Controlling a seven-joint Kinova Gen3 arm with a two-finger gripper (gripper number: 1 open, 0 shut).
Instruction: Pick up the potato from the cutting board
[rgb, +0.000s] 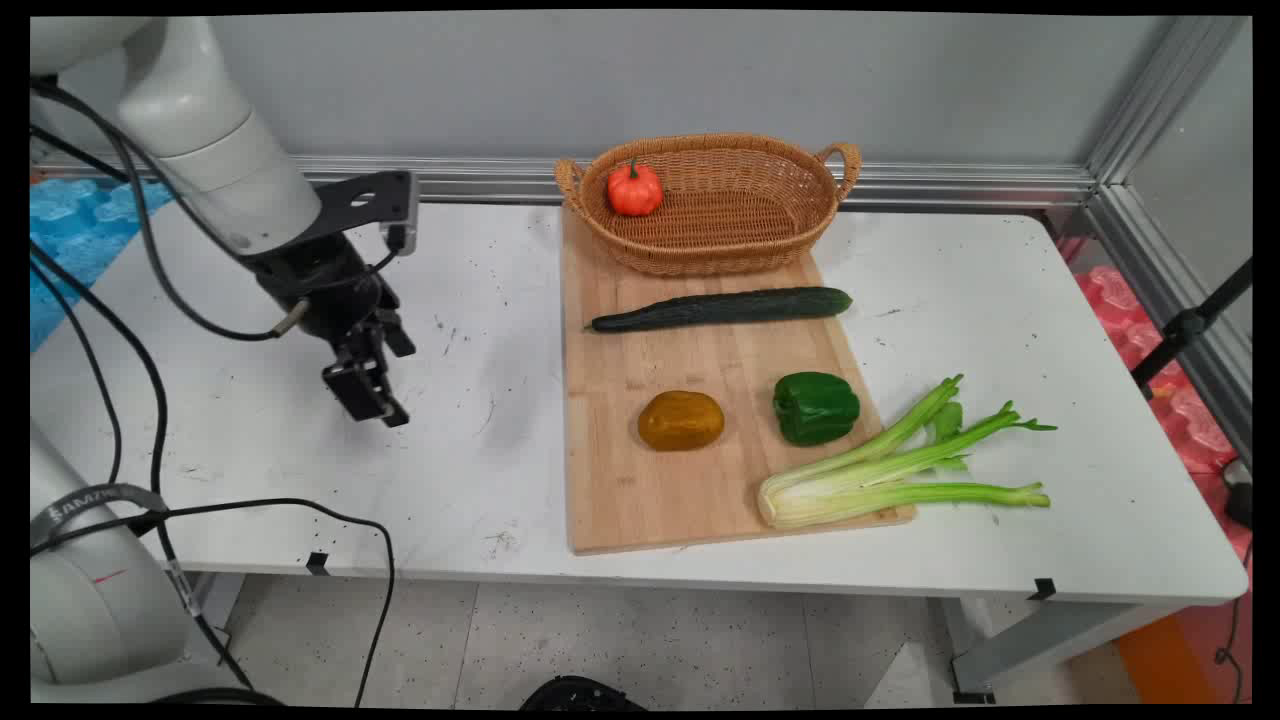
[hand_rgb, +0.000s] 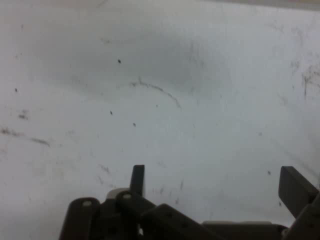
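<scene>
Gripper (rgb: 372, 398) hangs over bare table (rgb: 480, 470), left of the cutting board (rgb: 640, 500), holding nothing; in hand view the fingers (hand_rgb: 295, 187) stand wide apart w/ only scuffed white surface between. On the board: cucumber (rgb: 720, 307), brown potato (rgb: 681, 420), green pepper (rgb: 816, 407); celery (rgb: 890, 470) lies half on the board's right corner, half on table. Basket (rgb: 740, 240) sits at board's far end w/ a small orange pumpkin (rgb: 635, 188) inside. Risks, as I judge: fingertips well above table, but too deep a drop could scrape it; hanging cables (rgb: 150, 300) could snag; celery overhangs & could roll off the board if bumped.
</scene>
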